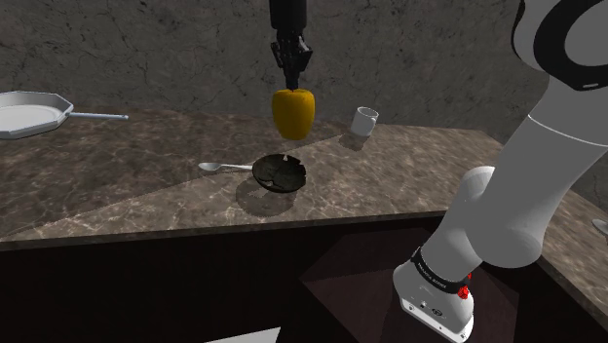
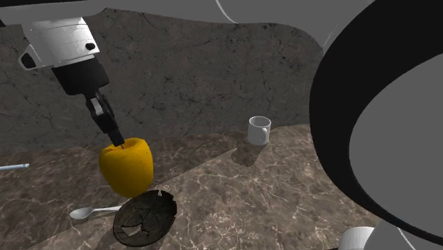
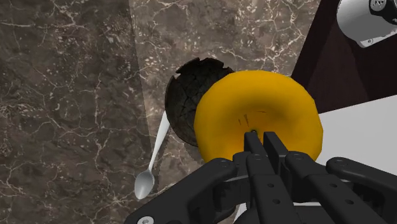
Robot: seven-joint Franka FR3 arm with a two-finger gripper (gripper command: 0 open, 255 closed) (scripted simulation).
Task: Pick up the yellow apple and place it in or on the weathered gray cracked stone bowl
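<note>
The yellow apple (image 1: pixel 292 112) hangs in the air over the counter, with my black gripper (image 1: pixel 290 83) shut on its top. Directly below it sits the dark cracked stone bowl (image 1: pixel 281 173), a clear gap between the two. In the second exterior view the apple (image 2: pixel 128 167) hovers just above the far rim of the bowl (image 2: pixel 145 216), the gripper (image 2: pixel 115 138) slanting down into its top. From the wrist, the gripper (image 3: pixel 261 137) pinches the middle of the apple (image 3: pixel 254 108), which covers part of the bowl (image 3: pixel 184 95).
A white spoon (image 1: pixel 222 167) lies on the marble counter right beside the bowl. A white cup (image 1: pixel 363 121) stands near the back wall, and a pale pan (image 1: pixel 29 112) rests far off at the shoulder view's left. The counter's front edge (image 1: pixel 244 226) drops to dark cabinets.
</note>
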